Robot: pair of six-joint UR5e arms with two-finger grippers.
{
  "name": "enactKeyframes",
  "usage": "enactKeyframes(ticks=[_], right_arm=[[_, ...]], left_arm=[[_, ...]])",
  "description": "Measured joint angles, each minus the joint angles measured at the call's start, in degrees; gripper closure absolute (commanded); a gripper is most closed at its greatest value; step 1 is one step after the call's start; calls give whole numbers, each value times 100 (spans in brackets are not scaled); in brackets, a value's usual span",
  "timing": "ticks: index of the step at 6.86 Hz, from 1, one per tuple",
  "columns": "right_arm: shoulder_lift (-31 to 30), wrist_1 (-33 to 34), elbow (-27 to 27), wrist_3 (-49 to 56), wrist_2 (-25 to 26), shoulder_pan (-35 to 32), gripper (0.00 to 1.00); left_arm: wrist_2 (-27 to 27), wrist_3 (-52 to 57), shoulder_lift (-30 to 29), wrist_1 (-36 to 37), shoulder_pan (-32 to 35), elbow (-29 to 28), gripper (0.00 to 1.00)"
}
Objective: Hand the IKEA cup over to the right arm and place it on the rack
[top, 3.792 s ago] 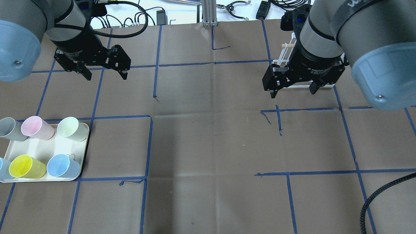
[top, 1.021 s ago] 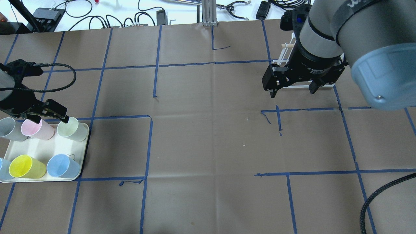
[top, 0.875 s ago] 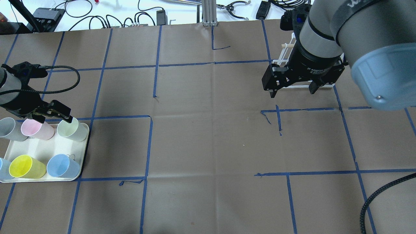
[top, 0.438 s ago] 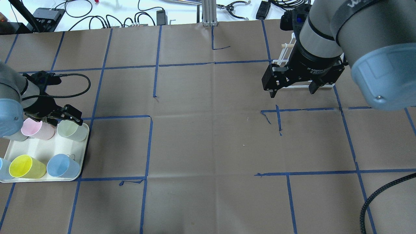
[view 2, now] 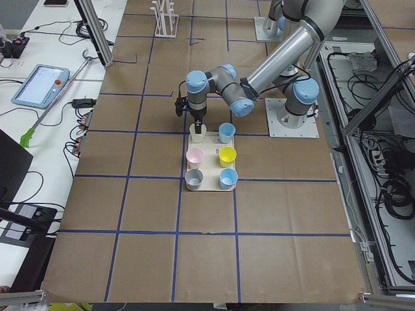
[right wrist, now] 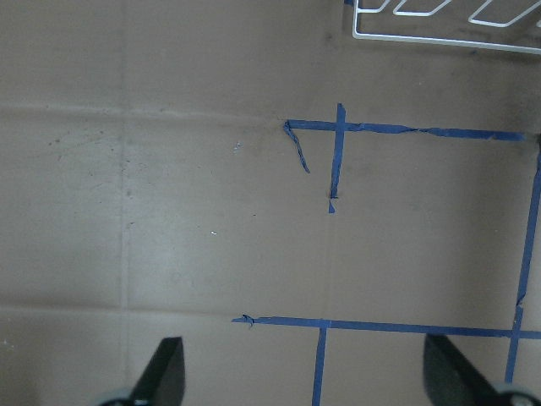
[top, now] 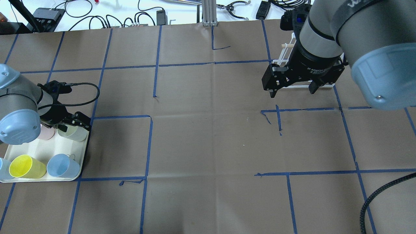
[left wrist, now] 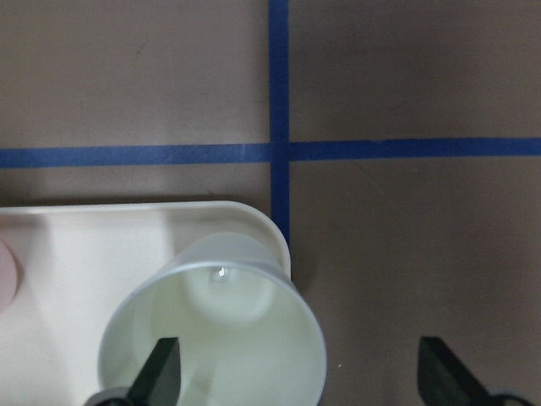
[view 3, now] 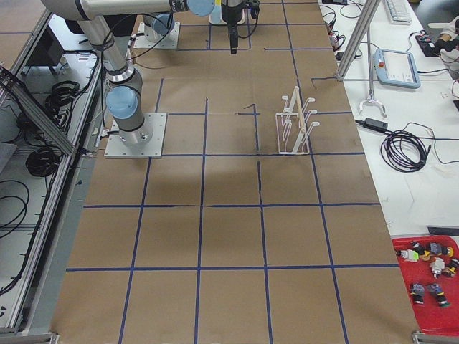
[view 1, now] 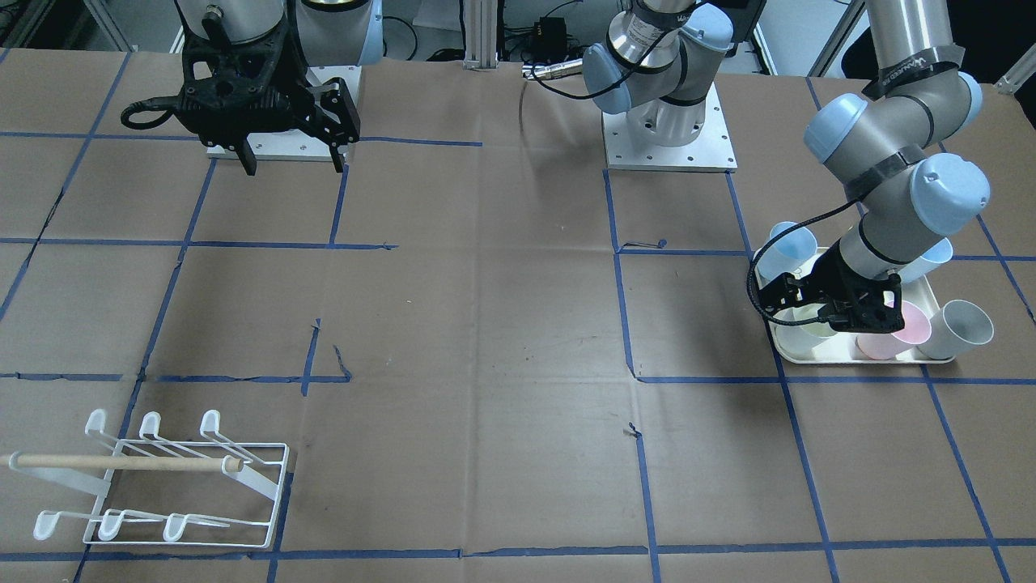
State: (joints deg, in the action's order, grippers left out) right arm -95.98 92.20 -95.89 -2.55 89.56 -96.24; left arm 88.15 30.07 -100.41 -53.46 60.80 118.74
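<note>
Several pastel IKEA cups stand on a cream tray (top: 42, 152). My left gripper (top: 75, 125) is low over the pale green cup (top: 78, 134) at the tray's far right corner. It is open. In the left wrist view one finger (left wrist: 161, 372) is inside that cup (left wrist: 211, 330) and the other (left wrist: 439, 372) is outside its wall. The right arm's gripper (top: 292, 92) hangs open and empty above the table. The white wire rack (view 1: 186, 478) with a wooden dowel stands across the table, partly hidden behind that gripper in the overhead view.
Pink (top: 45, 134), yellow (top: 26, 166) and blue (top: 63, 165) cups crowd the tray beside the green one. Brown paper with blue tape lines covers the table (top: 208, 146). Cables and gear lie past the far edge (top: 136, 16).
My left arm has come down from the back of the table to the tray. Its open gripper has lowered over the pale green cup's rim. The right arm has not moved.
</note>
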Motion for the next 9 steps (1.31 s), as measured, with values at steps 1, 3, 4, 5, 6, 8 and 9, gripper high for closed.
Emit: enactKeyframes(ticks=[1,3,4,5,6,8,9], right_arm=[[0,0,0,-2,0,0,0],[0,0,0,-8,0,0,0],[0,0,0,-7,0,0,0],[0,0,0,-5,0,0,0],[0,0,0,-7,0,0,0],[0,4,0,-9,0,0,0],[0,4,0,-9,0,0,0]], left_arm=[[21,-6,5,24,1,24,18],[15,-11,-17,27,2,26,94],[33,-15,-12,15,2,11,100],[49,-22,6,0,1,-9,100],[57,-23,28,-5,-3,-24,100],[71,-13,63,-48,-6,-135,100],[74,-13,83,-226,-7,-325,100]])
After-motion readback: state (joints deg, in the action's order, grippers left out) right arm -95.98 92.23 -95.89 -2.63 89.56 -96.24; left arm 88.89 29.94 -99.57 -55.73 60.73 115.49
